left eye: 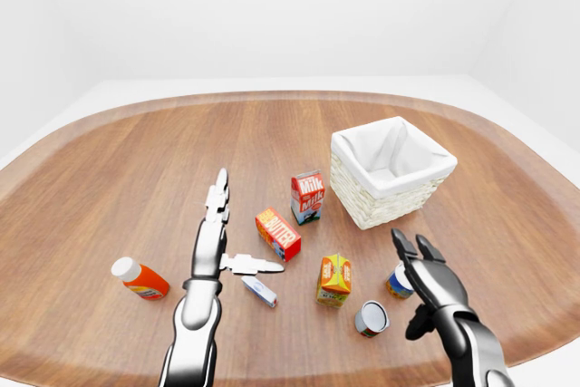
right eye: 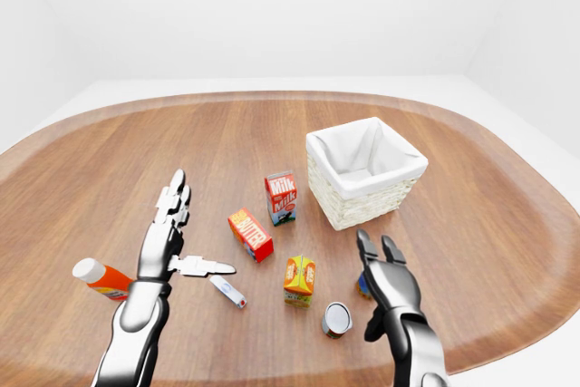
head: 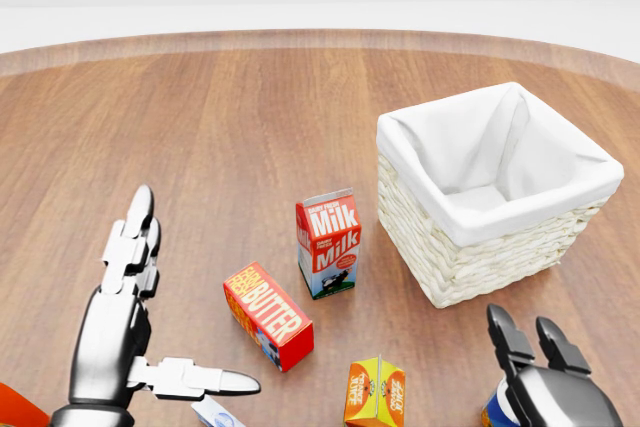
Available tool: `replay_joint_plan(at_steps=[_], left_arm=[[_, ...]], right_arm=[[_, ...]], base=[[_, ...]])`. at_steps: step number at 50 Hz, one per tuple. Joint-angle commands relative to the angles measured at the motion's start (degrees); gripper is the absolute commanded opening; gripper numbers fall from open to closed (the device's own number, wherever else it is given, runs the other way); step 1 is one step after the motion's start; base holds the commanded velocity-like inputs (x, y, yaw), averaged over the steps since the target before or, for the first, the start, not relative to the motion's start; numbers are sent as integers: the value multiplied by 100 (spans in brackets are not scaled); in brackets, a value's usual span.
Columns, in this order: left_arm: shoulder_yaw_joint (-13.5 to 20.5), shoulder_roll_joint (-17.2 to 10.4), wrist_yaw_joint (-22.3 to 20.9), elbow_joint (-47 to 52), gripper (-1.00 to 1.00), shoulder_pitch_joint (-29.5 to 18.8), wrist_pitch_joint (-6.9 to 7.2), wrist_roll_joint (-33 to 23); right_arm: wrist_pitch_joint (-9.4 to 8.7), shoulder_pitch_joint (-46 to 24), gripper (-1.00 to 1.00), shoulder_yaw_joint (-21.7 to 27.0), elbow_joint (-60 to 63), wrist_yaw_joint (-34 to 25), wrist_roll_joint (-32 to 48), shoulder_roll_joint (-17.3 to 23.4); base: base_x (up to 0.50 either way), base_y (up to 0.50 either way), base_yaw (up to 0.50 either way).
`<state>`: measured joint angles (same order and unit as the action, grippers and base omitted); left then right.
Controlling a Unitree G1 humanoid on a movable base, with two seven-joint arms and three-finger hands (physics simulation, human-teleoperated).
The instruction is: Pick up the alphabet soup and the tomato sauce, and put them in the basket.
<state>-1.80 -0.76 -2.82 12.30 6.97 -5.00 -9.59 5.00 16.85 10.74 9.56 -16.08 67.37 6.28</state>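
Observation:
A can with a blue and orange label (left eye: 396, 282), the alphabet soup by its look, stands upright near the bottom right of the left-eye view. My right hand (left eye: 414, 276) hovers just over and to the right of it, fingers spread open and not closed on it. A second can (left eye: 372, 317), likely the tomato sauce, lies on its side with its grey end toward me, left of that hand. The white-lined wicker basket (head: 480, 267) stands above them and holds nothing I can see. My left hand (left eye: 237, 235) is open and flat over the wood, holding nothing.
On the round wooden table (left eye: 136, 169), a milk carton (head: 328, 242), a butter box (head: 267, 315) and an orange juice carton (head: 375, 392) stand between my hands. A ketchup bottle (left eye: 140, 279) lies at the left, and a small white and blue packet (left eye: 259, 291) by my left thumb.

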Motion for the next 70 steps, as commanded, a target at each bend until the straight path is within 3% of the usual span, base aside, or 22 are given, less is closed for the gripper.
replay_joint_plan(at_steps=[1,36,61,70], left_arm=[[25,11,19,13,100,6,0,65],[24,8,12,-24,100,-9,0,51],[28,9,13,-29,100,-20,0,47],[37,8,27,-94,100,-48,0,45]], right_arm=[[0,-102,100,33,-331,129,-92,135],[0,-503,100,48,-1185,402,-441,416],[0,-1128,100,-120,-2537,902,-733,800],[-69,-1287,100,-188,-2638,867,-782,849]], base=[[0,0,0],[0,0,0],[0,0,0],[0,0,0]])
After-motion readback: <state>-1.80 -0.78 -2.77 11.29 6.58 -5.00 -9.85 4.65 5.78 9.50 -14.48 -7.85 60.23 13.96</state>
